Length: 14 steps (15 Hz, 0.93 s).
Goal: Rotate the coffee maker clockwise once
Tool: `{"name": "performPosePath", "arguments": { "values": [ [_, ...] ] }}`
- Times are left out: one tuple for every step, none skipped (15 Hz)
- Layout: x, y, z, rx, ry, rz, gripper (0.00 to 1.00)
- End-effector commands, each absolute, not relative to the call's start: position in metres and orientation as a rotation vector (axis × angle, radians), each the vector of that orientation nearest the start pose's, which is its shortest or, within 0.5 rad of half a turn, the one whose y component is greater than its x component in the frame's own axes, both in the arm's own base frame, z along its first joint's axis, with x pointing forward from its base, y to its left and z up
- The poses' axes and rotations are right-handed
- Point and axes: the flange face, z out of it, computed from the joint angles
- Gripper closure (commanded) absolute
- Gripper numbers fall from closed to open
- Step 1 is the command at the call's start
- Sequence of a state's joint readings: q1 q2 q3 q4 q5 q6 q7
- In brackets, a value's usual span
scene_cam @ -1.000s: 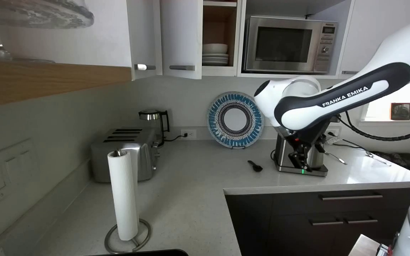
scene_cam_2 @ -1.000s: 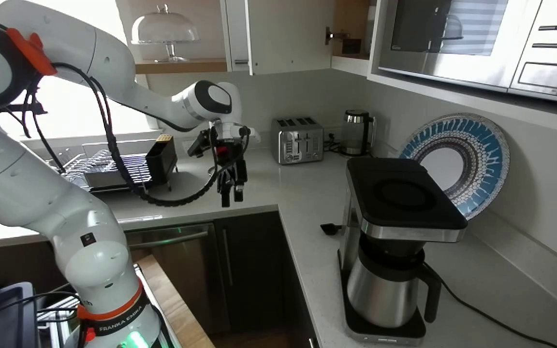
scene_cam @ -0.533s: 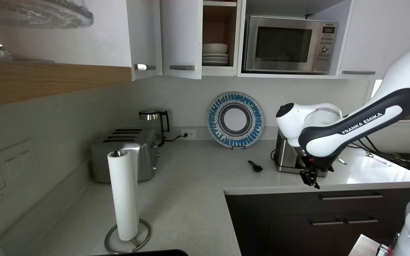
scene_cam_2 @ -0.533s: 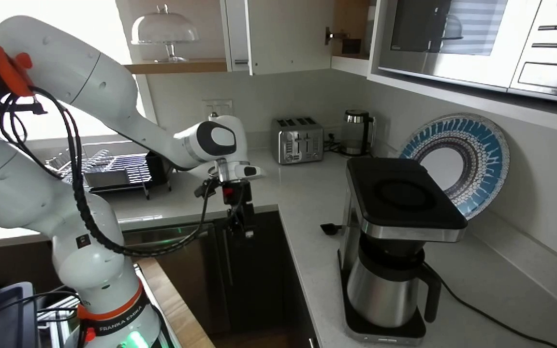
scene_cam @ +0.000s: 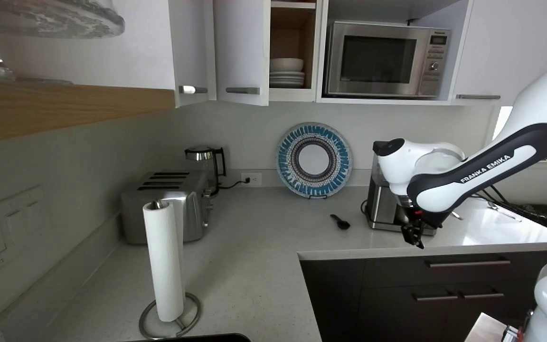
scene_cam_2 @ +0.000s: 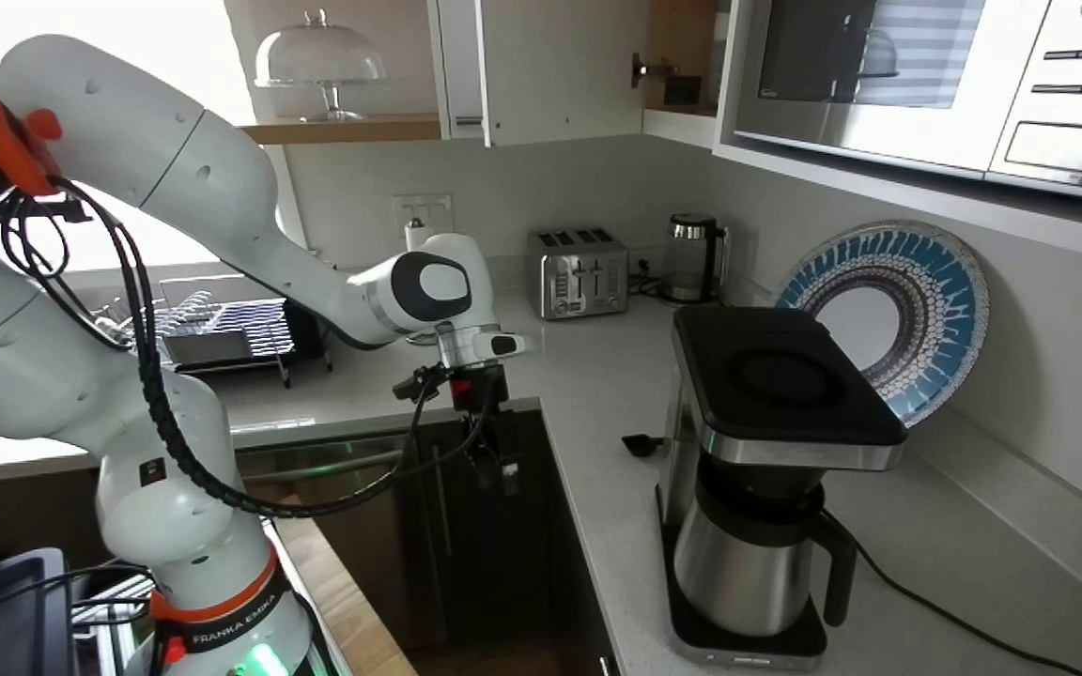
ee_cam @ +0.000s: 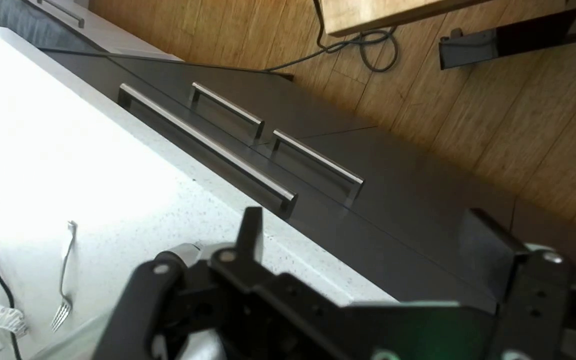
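Right now, toward four o'clock in an exterior view, the coffee maker (scene_cam_2: 774,474) stands upright on the table (scene_cam_2: 616,376), its steel carafe (scene_cam_2: 738,573) seated under the black top (scene_cam_2: 785,376) with the dark handle (scene_cam_2: 840,577) pointing to three o'clock. Just beside it, between nine and ten o'clock, lies a black scoop (scene_cam_2: 641,445). Between one and two o'clock from the coffee maker, a blue-patterned plate (scene_cam_2: 945,291) stands near the wall (scene_cam_2: 1034,310); toward eleven o'clock, well apart, sit a toaster (scene_cam_2: 583,272) and a glass kettle (scene_cam_2: 688,255).

In the wrist view the end effector (ee_cam: 372,240) has its fingers (ee_cam: 249,232) spread wide apart, and the gap between them shows dark drawer fronts (ee_cam: 393,220) and a strip of the table's edge. It hangs at nine o'clock from the coffee maker in an exterior view, apart from it. A fork (ee_cam: 62,280) lies on the table toward eight o'clock in the wrist view. Toward eight o'clock in an exterior view, a paper towel roll (scene_cam: 165,261) stands in front of the toaster.
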<state>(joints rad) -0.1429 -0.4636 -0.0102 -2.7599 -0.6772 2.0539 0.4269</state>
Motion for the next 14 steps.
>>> {"name": "performPosePath", "arguments": {
  "values": [
    [0.333,-0.085,0.344,2.547,-0.231,-0.203,0.00],
    [0.333,-0.085,0.344,2.547,-0.231,-0.203,0.00],
    [0.335,-0.090,0.340,2.543,-0.231,-0.198,0.00],
    [0.336,-0.098,0.334,2.546,-0.228,-0.202,0.00],
    [0.335,-0.110,0.329,2.560,-0.235,-0.211,0.00],
    [0.334,-0.120,0.325,2.568,-0.244,-0.216,0.00],
    [0.331,-0.133,0.319,2.577,-0.262,-0.230,0.00],
    [0.328,-0.146,0.314,2.581,-0.280,-0.238,0.00],
    [0.325,-0.159,0.308,2.584,-0.296,-0.237,0.00],
    [0.321,-0.175,0.304,2.583,-0.310,-0.212,0.00],
    [0.317,-0.189,0.299,2.580,-0.321,-0.191,0.00],
    [0.312,-0.204,0.294,2.577,-0.335,-0.175,0.00],
    [0.307,-0.216,0.290,2.588,-0.340,-0.157,0.00],
    [0.303,-0.226,0.284,2.590,-0.340,-0.131,0.00]
  ]
}}
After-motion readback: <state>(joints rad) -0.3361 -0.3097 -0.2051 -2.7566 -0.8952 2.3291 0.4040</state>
